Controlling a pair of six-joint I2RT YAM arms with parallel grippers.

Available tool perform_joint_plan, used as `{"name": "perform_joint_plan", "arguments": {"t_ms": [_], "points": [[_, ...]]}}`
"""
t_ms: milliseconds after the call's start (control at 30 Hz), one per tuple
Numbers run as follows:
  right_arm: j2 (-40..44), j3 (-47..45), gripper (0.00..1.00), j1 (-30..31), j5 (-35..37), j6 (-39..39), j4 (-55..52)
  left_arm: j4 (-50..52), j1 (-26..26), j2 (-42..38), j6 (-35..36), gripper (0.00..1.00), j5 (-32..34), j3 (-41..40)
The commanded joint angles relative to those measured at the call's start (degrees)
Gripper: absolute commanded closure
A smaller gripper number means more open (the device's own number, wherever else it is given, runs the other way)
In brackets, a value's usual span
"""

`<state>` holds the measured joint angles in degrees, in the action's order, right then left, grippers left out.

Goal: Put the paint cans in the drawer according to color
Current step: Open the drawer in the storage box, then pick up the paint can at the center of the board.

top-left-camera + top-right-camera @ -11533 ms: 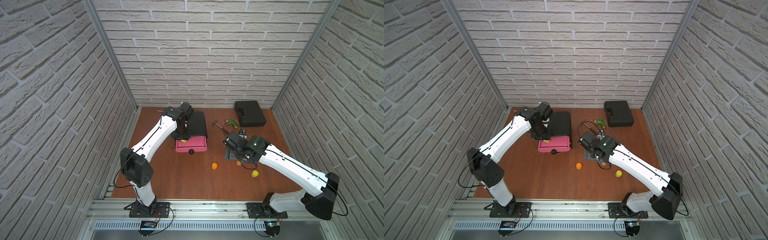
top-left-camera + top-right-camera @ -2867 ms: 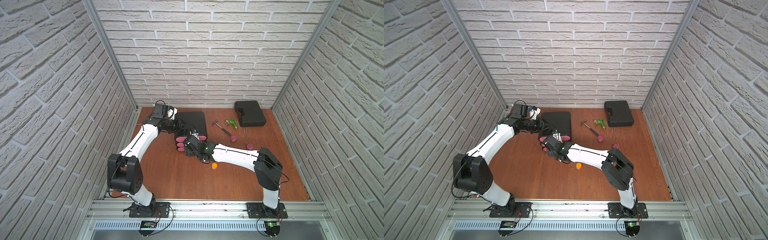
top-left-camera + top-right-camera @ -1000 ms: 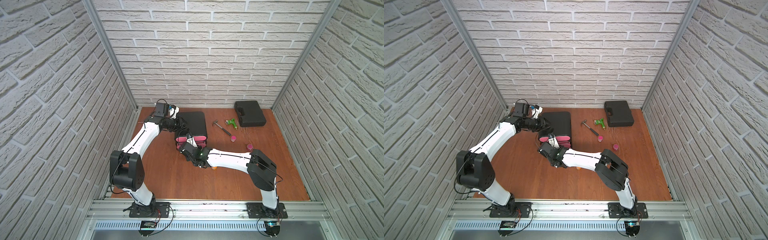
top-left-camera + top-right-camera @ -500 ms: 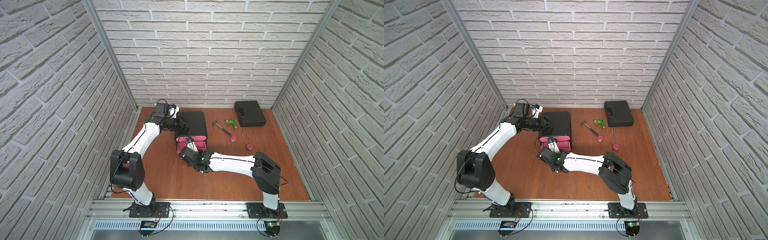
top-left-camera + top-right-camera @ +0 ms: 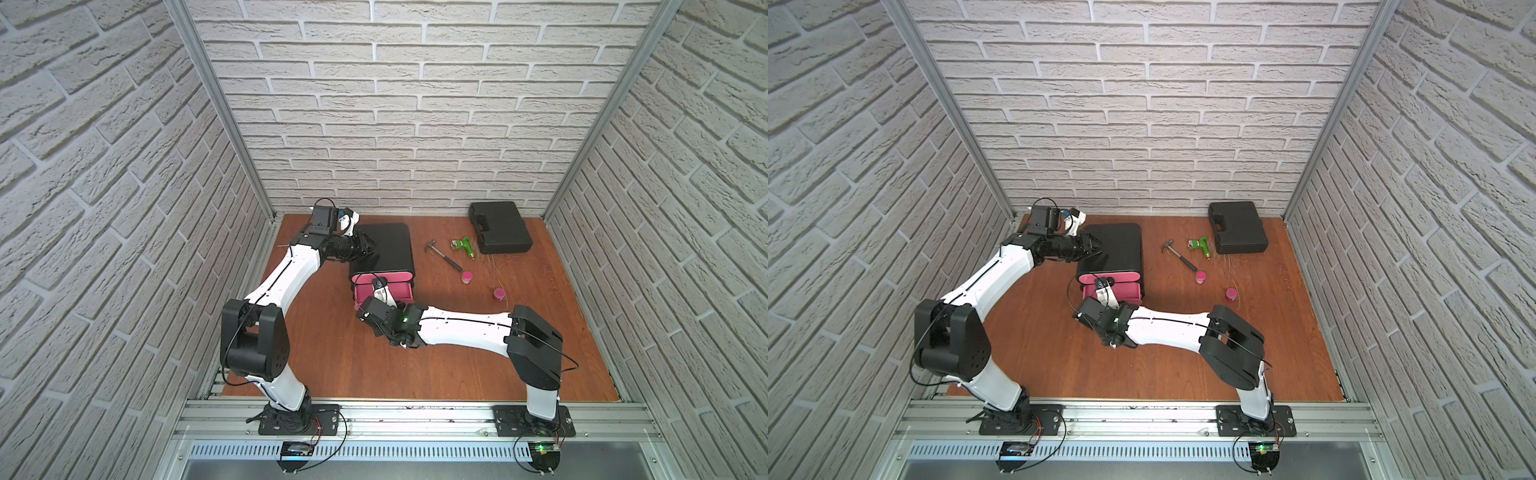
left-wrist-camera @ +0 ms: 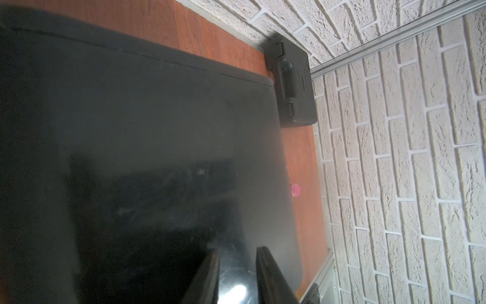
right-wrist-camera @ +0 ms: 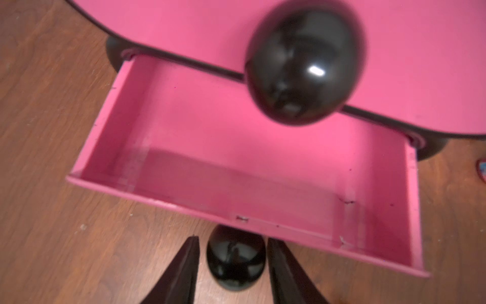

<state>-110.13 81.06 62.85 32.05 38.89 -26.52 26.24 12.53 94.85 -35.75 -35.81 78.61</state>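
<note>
The black rounded chest (image 5: 386, 249) stands upright toward the back of the wooden table (image 5: 332, 365), left of middle in both top views, with its pink fronts facing the near edge. Its bottom drawer (image 7: 236, 163) is pulled well out, pink inside, with a round glossy black knob (image 7: 235, 259) on its front; the drawer above (image 7: 184, 23) sits shut. To the chest's right, one pink jar (image 5: 467, 277) and a second pink jar (image 5: 498, 294) stand upright on the table, apart from each other.
</note>
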Motion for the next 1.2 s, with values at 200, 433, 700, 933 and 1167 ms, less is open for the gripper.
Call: {"name": "perform_joint_plan", "arguments": {"t_ms": [200, 433, 700, 933, 1167], "points": [[12.82, -0.88, 0.16, -0.31, -10.32, 1.09, -9.55, 18.85, 0.25, 3.07, -0.62, 0.68, 6.2, 1.69], [26.55, -5.09, 0.09, -1.62, -9.89, 2.58, -18.72, 19.11, 0.21, -0.56, -3.51, 0.63, 3.91, 7.95], [34.92, -9.87, 0.13, -18.46, -16.16, 4.7, -31.07, 22.72, 0.33, -7.7, -6.15, 0.45, 10.76, 9.42], [33.51, -13.8, 0.27, -32.42, -23.45, -0.76, -31.85, 31.43, 0.31, -16.23, -7.62, 0.32, 21.06, 6.33], [28.02, -14.3, 0.42, -38.94, -28.23, -3.6, -31.03, 34.49, 0.21, -21.66, -9.3, 0.33, 26.29, 0.32]]}}
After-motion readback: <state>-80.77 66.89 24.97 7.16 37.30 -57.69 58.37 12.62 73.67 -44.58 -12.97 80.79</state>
